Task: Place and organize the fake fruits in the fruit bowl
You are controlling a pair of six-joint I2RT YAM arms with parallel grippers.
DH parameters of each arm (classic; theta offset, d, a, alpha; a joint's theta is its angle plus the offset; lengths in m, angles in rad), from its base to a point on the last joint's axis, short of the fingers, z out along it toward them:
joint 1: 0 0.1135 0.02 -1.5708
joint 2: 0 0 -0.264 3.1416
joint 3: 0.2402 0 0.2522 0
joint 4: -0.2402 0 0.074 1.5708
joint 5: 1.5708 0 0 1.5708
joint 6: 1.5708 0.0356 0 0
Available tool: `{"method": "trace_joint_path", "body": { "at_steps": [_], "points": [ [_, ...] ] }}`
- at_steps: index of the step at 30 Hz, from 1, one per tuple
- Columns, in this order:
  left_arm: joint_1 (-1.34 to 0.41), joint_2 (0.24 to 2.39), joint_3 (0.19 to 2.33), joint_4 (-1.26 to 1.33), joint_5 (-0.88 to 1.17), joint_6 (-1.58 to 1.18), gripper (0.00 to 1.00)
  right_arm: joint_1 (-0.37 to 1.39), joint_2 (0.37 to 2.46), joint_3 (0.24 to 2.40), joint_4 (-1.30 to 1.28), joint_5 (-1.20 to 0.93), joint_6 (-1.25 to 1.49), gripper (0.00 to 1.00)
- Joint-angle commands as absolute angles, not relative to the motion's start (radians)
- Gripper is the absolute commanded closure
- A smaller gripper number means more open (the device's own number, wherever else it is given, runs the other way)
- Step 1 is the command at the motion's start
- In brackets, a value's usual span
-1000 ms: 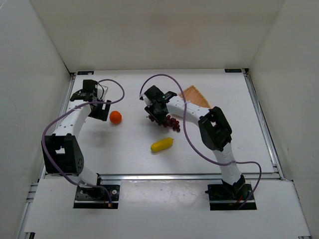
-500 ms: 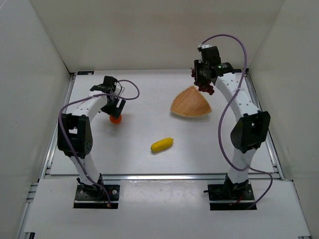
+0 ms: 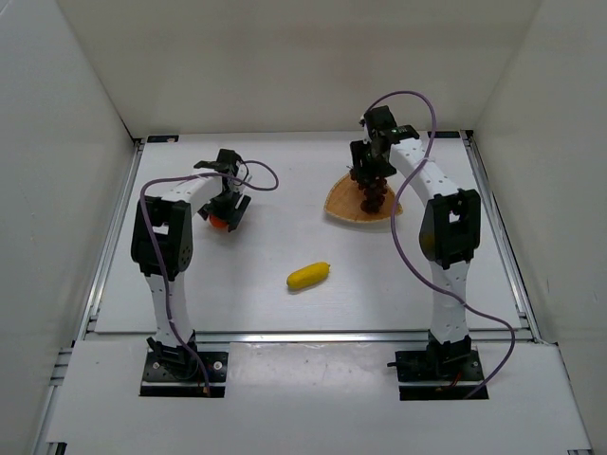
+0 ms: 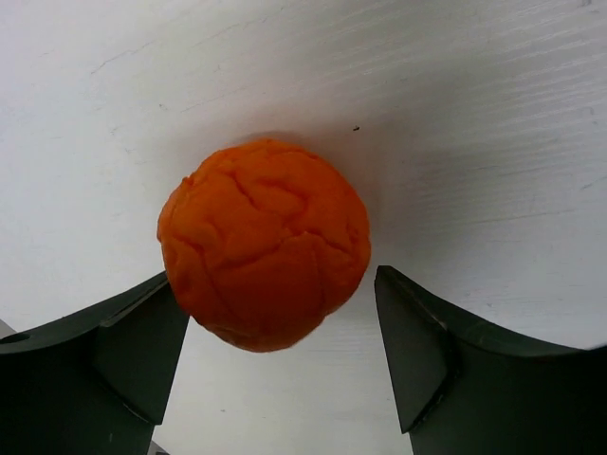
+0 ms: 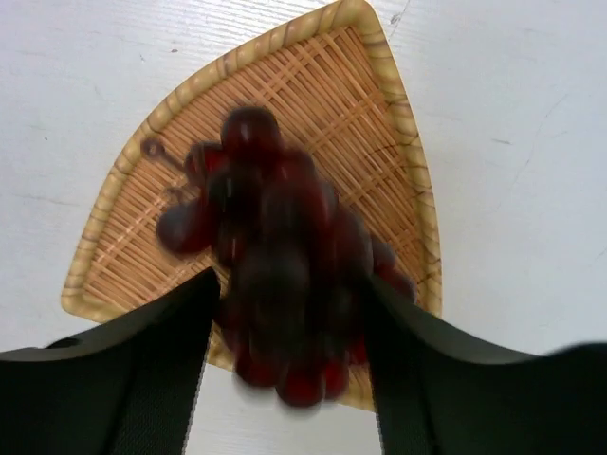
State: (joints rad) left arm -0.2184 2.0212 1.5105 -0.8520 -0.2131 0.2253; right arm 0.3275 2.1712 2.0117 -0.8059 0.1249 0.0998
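The round orange [image 4: 264,242] lies on the white table [image 3: 256,313] at the left. My left gripper [image 4: 277,284] is open around the orange [image 3: 219,223]: its left finger [image 4: 142,351] touches the fruit, while a gap shows before the right finger [image 4: 413,351]. The dark red grape bunch [image 5: 275,256] is blurred between the open fingers of my right gripper [image 5: 289,284], right over the tan woven fruit bowl [image 5: 313,104]. Seen from above, the grapes [image 3: 376,197] hang over the bowl [image 3: 346,204], under the right gripper [image 3: 373,180]. The yellow lemon-like fruit [image 3: 309,276] lies alone on the table, nearer the front.
White walls close in the table on three sides. A metal rail [image 3: 313,334] runs along the near edge. Purple cables [image 3: 408,95] loop from both arms.
My right gripper came down from the back right to over the bowl and its jaws opened around the grapes. The left gripper's jaws narrowed around the orange.
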Motion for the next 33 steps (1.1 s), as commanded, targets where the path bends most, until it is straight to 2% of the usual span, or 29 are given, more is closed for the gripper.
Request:
{"method": "trace_joint_path", "body": {
  "at_steps": [1, 2, 3, 4, 5, 12, 17, 23, 26, 27, 29, 30, 33],
  "points": [
    [-0.221, 2.023, 1.551, -0.862, -0.206, 0.219, 0.13, 0.324, 2.141, 2.033, -0.810, 0.097, 0.101, 0.28],
    [-0.221, 2.032, 1.551, -0.862, -0.206, 0.219, 0.13, 0.324, 2.151, 2.046, -0.831, 0.097, 0.101, 0.13],
    [-0.221, 2.033, 1.560, -0.862, -0.206, 0.219, 0.17, 0.324, 2.142, 2.046, -0.831, 0.077, 0.092, 0.02],
    [-0.221, 2.033, 1.560, -0.862, -0.206, 0.219, 0.19, 0.324, 2.132, 2.046, -0.844, 0.068, 0.092, 0.00],
    [-0.221, 2.043, 1.560, -0.862, -0.195, 0.219, 0.24, 0.324, 2.085, 2.008, -0.844, 0.055, 0.092, 0.00],
    [-0.221, 2.052, 1.577, -0.862, -0.195, 0.219, 0.32, 0.324, 1.907, 1.879, -0.833, 0.078, 0.112, 0.00],
    [-0.232, 2.075, 1.624, -0.862, -0.186, 0.219, 0.45, 0.324, 1.752, 1.752, -0.833, 0.089, 0.121, 0.00],
    [-0.287, 2.020, 1.650, -0.885, -0.186, 0.238, 0.47, 0.324, 1.619, 1.655, -0.833, 0.136, 0.149, 0.00],
    [-0.379, 2.023, 1.758, -0.909, -0.213, 0.276, 0.45, 0.313, 1.522, 1.617, -0.799, 0.118, 0.178, 0.00],
    [-0.437, 2.042, 1.863, -0.934, -0.227, 0.290, 0.44, 0.304, 1.499, 1.564, -0.779, 0.107, 0.178, 0.00],
    [-0.494, 2.135, 1.995, -0.969, -0.227, 0.301, 0.44, 0.282, 1.435, 1.502, -0.724, 0.084, 0.201, 0.00],
    [-0.550, 2.170, 2.126, -0.986, -0.218, 0.314, 0.43, 0.282, 1.416, 1.476, -0.724, 0.072, 0.201, 0.00],
    [-0.664, 2.273, 2.258, -0.982, -0.218, 0.368, 0.43, 0.233, 1.352, 1.401, -0.724, 0.063, 0.212, 0.00]
  ]
}}
